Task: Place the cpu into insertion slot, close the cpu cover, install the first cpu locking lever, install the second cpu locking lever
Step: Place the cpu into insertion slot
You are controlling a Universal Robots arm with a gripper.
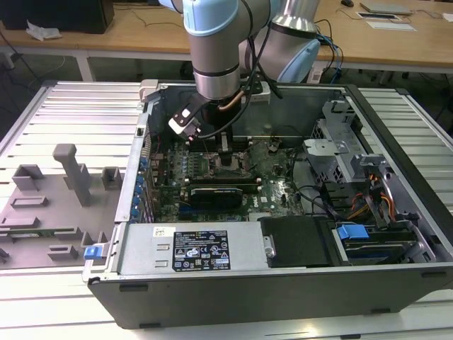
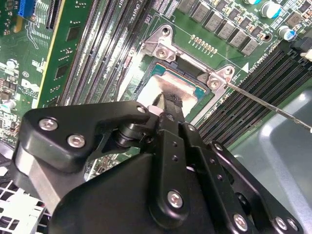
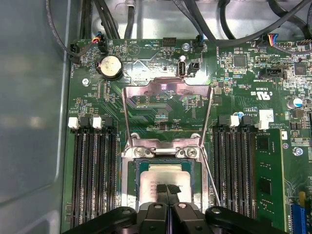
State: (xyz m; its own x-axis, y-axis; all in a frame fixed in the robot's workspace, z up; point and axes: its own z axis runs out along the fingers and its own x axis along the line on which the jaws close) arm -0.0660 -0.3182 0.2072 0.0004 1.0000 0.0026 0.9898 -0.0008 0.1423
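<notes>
In the exterior view, one hand hung inside one open computer case on the bench; in the second wrist view, its fingers, closed together, touched the single cpu. The first wrist view added that the cpu lay in the insertion slot, with the one cpu cover raised between two locking levers.

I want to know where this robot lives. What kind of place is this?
Probably a robotics lab or workshop: a robot arm reaches into an open computer case on a slatted metal table, with wooden desks behind.
</notes>
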